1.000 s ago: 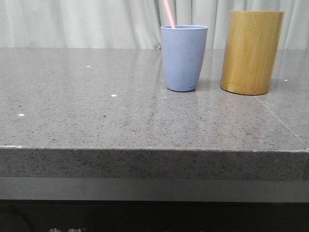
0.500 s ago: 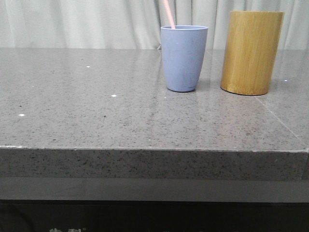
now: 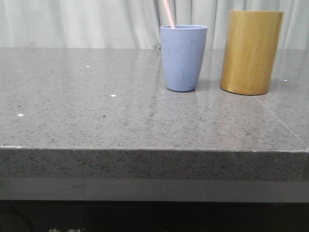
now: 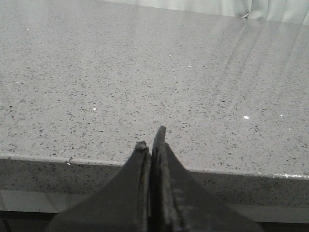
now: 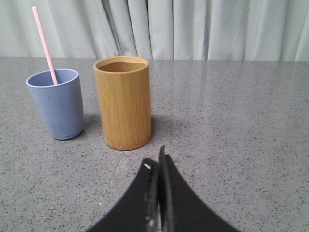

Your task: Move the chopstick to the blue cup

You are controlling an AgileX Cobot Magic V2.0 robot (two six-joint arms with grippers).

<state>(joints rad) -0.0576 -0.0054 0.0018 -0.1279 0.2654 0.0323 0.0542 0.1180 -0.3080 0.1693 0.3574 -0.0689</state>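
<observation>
The blue cup (image 3: 183,58) stands upright at the back of the grey stone table, and it also shows in the right wrist view (image 5: 57,103). A pale pink chopstick (image 3: 168,13) leans out of it toward the left; only its upper end shows, also in the right wrist view (image 5: 44,45). My left gripper (image 4: 151,138) is shut and empty over the table's front edge. My right gripper (image 5: 155,162) is shut and empty, a short way in front of the bamboo cylinder. Neither gripper shows in the front view.
A taller yellow-brown bamboo cylinder (image 3: 251,52) stands just right of the blue cup, its inside looking empty in the right wrist view (image 5: 122,102). The table's front edge (image 3: 154,150) runs across the front view. Pale curtains hang behind.
</observation>
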